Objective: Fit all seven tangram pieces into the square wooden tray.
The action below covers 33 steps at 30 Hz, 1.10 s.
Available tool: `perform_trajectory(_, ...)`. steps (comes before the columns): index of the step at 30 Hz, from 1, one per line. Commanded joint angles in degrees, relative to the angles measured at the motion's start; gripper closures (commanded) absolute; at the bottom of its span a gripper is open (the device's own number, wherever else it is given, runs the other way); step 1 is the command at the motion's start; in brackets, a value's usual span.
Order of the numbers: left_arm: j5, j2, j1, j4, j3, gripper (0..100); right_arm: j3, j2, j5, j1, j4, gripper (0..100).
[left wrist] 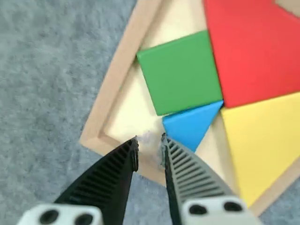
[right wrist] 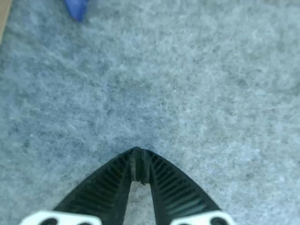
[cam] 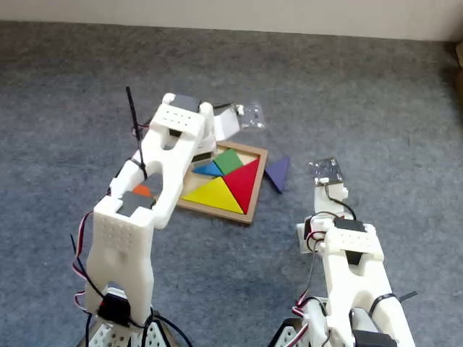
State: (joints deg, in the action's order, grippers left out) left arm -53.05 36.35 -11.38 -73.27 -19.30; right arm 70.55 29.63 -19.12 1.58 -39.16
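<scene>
Since the left gripper hangs with its fingers a little apart and nothing between them, right over the corner rim of the tray, I reckon it's about seating the blue triangle. That piece sits just past the tips, touching the green square. Best bet imo: nudge it gently and flat, so the square doesn't shift. The right gripper is pressed shut over the carpet, empty, with the purple triangle well ahead of its tips, outside the tray.
</scene>
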Motion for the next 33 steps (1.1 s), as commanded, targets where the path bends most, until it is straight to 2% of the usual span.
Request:
perform_trajectory(1,0.3,-2.0,-3.3,-2.5,-1.5,89,0.0,-0.3,-0.3,0.6,1.7,99.2)
perform_trajectory(8,0.9,-9.1,-1.4,-10.3,-8.1,89,0.0,-0.3,-0.3,0.6,1.7,99.2)
perform_trajectory(20,20.0,-29.4,8.7,-18.9,-8.4,89,-0.6,-0.1,-0.2,0.7,1.3,99.2)
perform_trajectory(22,22.1,-32.0,10.8,-20.7,-8.4,93,-3.2,0.5,-0.2,1.2,1.1,99.2)
perform_trajectory(24,23.8,-34.6,12.8,-21.9,-7.7,98,-7.9,1.7,-0.3,1.0,-3.2,99.2)
perform_trajectory(27,26.7,-39.9,15.1,-21.8,-2.6,98,-20.1,1.8,-0.3,-1.1,-14.7,99.3)
perform_trajectory(30,27.3,-47.9,16.4,-20.2,6.6,98,-32.5,0.0,0.0,-4.3,-23.3,99.3)
perform_trajectory(33,27.4,-58.2,16.7,-15.3,18.8,98,-42.2,-3.4,0.1,-8.3,-26.9,99.3)
